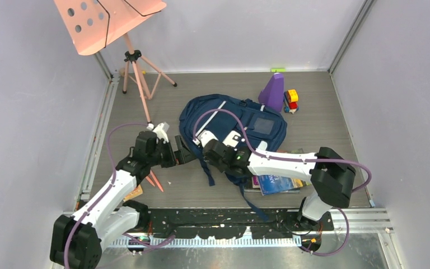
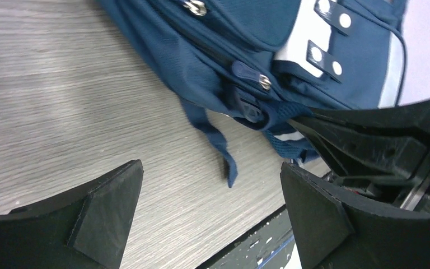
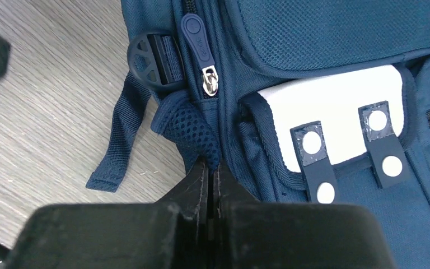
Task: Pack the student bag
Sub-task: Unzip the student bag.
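Note:
The navy blue student bag lies flat in the middle of the table, front pockets up. My right gripper is at the bag's near left edge. In the right wrist view it is shut on a fold of blue mesh fabric of the bag, just below a zipper pull. My left gripper is open and empty beside that same edge. In the left wrist view it hovers over bare table, with a loose strap and the bag ahead, and the right gripper pinching the fabric.
Books lie under the right arm near the bag's near side. A purple cone and a coloured toy stand behind the bag. A pink music stand is at the back left. Orange pencils lie by the left arm.

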Controlling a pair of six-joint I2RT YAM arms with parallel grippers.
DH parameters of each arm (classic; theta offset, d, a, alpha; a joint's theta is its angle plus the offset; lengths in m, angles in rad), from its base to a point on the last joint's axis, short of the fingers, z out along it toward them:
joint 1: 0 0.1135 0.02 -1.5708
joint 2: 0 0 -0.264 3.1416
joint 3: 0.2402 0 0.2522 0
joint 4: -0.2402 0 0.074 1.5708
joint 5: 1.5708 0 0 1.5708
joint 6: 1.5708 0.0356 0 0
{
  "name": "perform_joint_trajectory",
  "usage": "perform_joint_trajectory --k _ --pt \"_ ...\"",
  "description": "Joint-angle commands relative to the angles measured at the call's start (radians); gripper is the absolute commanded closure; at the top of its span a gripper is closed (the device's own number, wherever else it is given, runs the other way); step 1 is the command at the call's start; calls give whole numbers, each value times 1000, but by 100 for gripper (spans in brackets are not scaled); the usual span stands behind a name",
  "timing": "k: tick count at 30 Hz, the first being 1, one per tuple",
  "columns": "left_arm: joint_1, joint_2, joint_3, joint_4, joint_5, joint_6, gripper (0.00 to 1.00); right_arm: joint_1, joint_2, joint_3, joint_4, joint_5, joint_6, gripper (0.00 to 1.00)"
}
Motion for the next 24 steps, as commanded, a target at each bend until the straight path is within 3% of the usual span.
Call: perform_joint_trajectory --k 1,5,8,13,24 --pt "-36 -60 36 58 98 76 4 14 -156 -13 135 -5 47 99" --pt "-42 -95 38 100 122 -1 9 12 -318 -87 232 -25 65 99" --pt "-53 -121 15 207 140 -98 18 8 -396 -111 269 -42 83 99" --pt "-70 -145 -32 374 109 -218 31 6 -434 -132 290 -59 114 99" --pt "-167 -138 -88 405 61 -290 52 6 -457 -150 319 -38 134 99"
